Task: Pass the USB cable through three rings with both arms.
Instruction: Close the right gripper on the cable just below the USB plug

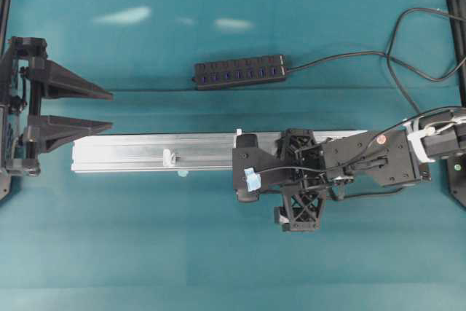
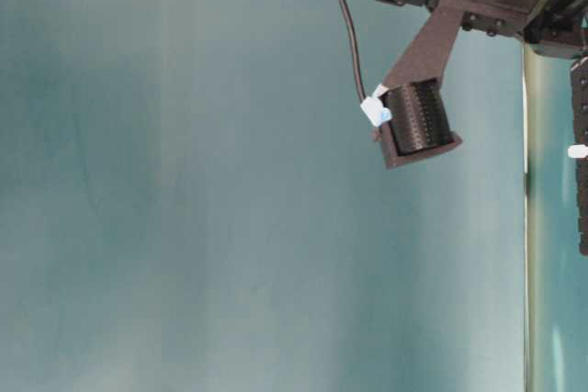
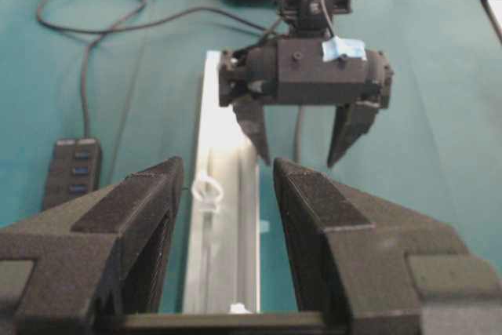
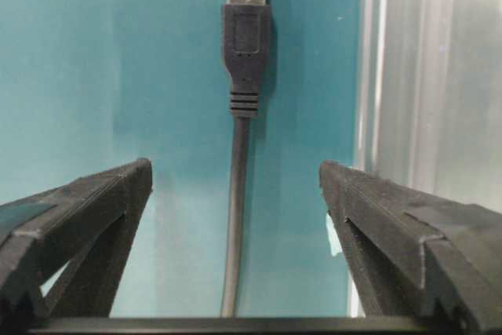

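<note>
The USB cable (image 4: 238, 217) lies on the teal mat, and its plug (image 4: 246, 21) points away from the right wrist camera. My right gripper (image 4: 235, 166) points down over the cord, open; its fingers straddle the cord without touching it. From overhead this gripper (image 1: 244, 167) stands at the rail's front edge, and a stretch of cord (image 1: 371, 194) shows under the arm. Two of the rings show on the rail, one (image 1: 169, 156) at the left part and one (image 1: 238, 132) at the back edge. My left gripper (image 1: 111, 109) waits open and empty at the far left, with a ring (image 3: 205, 190) visible past its fingers.
The long silver rail (image 1: 131, 152) runs left to right across the mat. A black USB hub (image 1: 240, 72) with blue ports lies behind it, and its cord loops at the back right (image 1: 397, 71). A small light-blue tape patch (image 1: 182, 173) sits in front of the rail.
</note>
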You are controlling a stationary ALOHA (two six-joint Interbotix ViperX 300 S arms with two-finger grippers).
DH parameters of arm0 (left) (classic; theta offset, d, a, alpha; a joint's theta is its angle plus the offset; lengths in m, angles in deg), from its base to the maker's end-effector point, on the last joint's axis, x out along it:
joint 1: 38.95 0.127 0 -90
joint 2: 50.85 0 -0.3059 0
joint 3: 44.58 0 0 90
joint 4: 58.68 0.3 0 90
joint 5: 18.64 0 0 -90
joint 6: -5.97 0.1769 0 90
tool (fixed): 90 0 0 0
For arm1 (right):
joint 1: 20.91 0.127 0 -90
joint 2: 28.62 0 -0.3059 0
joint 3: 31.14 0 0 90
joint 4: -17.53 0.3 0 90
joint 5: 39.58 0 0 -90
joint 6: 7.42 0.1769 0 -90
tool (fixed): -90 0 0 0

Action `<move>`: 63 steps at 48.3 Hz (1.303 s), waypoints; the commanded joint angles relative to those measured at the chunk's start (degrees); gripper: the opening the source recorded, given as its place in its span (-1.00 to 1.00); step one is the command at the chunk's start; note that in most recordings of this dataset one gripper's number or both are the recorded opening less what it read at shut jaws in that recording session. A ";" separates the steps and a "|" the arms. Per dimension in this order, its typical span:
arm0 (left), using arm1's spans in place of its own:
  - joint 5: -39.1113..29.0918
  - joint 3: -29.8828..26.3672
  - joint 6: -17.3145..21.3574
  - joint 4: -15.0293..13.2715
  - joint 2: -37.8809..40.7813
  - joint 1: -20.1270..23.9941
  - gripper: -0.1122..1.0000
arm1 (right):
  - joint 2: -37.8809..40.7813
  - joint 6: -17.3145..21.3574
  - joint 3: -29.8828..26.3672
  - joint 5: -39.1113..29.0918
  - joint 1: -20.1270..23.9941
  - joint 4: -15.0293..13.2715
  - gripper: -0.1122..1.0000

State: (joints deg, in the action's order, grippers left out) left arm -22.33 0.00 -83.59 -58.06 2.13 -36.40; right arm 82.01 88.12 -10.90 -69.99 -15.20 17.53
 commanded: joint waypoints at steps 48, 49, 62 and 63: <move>0.26 -1.14 0.09 0.18 0.70 0.26 0.12 | 2.46 0.62 -0.62 1.76 -1.49 0.26 0.65; 0.26 -1.05 0.09 0.18 0.70 0.26 0.12 | 2.46 0.62 -0.62 1.76 -1.67 0.26 0.65; 0.26 -1.05 0.09 0.18 0.62 0.35 0.12 | 2.46 0.62 -0.62 1.76 -2.55 0.26 0.65; 0.26 -1.05 0.09 0.18 0.70 0.35 0.12 | 2.46 0.62 -0.62 1.76 -2.46 0.26 0.65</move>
State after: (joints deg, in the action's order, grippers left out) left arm -22.33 0.00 -83.59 -58.06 2.66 -36.22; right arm 84.30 88.47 -11.25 -68.59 -15.55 17.97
